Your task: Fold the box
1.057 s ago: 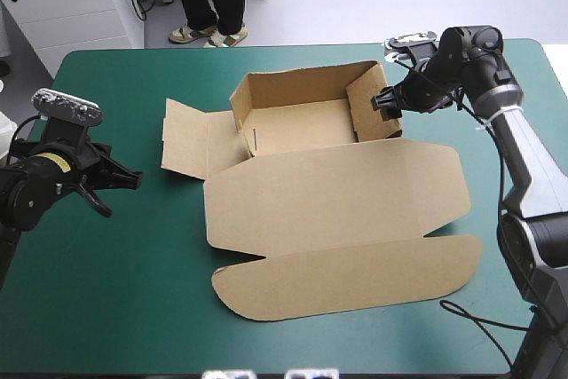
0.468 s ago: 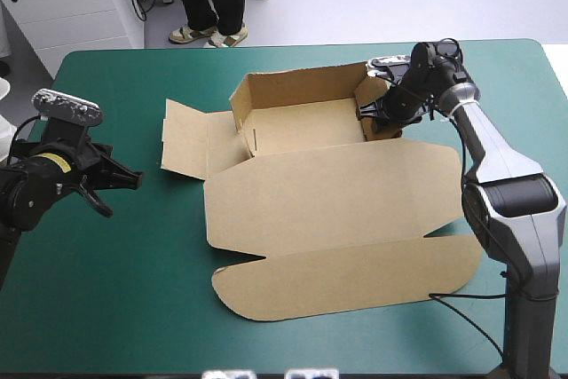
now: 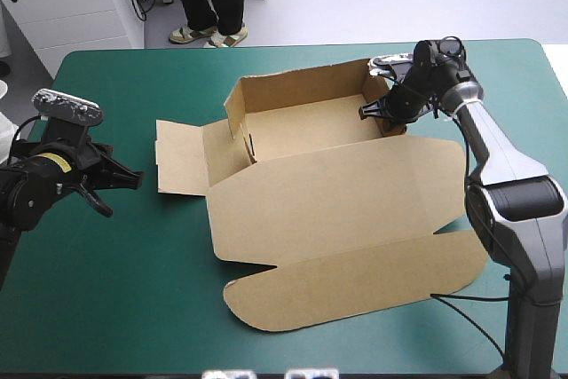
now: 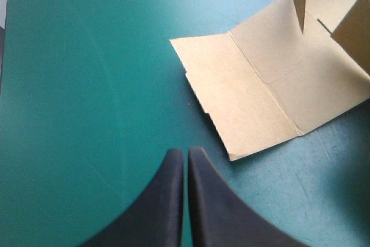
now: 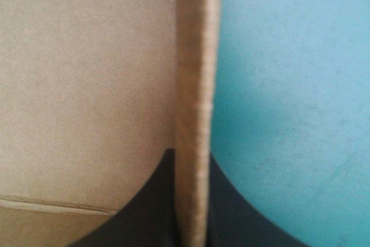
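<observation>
The brown box (image 3: 306, 126) stands as an open tray at the middle back of the table, with its back and side walls raised. Its lid (image 3: 337, 201) lies flat toward the front, and a side flap (image 3: 182, 157) lies flat to the left. My right gripper (image 3: 382, 113) is shut on the box's right wall. In the right wrist view the wall's edge (image 5: 196, 85) runs up between the black fingers (image 5: 151, 201). My left gripper (image 3: 133, 179) is shut and holds nothing, hovering left of the flap (image 4: 243, 91), apart from it. Its fingertips (image 4: 173, 160) meet in a point.
The teal-green cover (image 3: 115, 290) shows wide at the left and front left. The lid's rounded front flap (image 3: 355, 281) reaches toward the table's front edge. The table's right edge lies just beyond the right arm.
My right gripper moved in from the right onto the box's right wall and shut on it. The whole box shifted and turned slightly. The left arm stayed put.
</observation>
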Controlling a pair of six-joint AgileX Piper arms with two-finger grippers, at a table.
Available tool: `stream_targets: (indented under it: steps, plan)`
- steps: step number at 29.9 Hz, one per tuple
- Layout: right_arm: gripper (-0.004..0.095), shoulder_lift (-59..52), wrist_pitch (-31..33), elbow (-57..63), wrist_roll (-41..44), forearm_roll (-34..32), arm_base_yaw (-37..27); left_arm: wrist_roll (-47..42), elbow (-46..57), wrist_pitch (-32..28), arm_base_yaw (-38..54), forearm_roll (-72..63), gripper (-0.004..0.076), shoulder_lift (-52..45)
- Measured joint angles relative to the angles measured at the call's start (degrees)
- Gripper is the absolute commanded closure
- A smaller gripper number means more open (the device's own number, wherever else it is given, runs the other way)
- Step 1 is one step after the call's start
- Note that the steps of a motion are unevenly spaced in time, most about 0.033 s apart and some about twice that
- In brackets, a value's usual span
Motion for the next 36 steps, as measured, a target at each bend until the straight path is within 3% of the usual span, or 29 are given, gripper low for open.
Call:
stream_targets:
  steps: [20,30,36]
  plan:
    - [0.0926,-30.11,0.31,19.92,-2.49,-1.17,0.0,0.0,0.0,-0.11,0.0,0.11,0.0715,0.0]
    - [0.0926,-49.12,-5.78,32.96,-3.47,-1.35,0.0,-0.13,0.0,0.6,0.0,0.42,0.0715,-0.61]
    - [0.0927,-57.3,-8.2,37.74,-1.48,-5.95,0.0,-1.25,0.0,0.55,0.0,0.59,0.0715,-3.13]
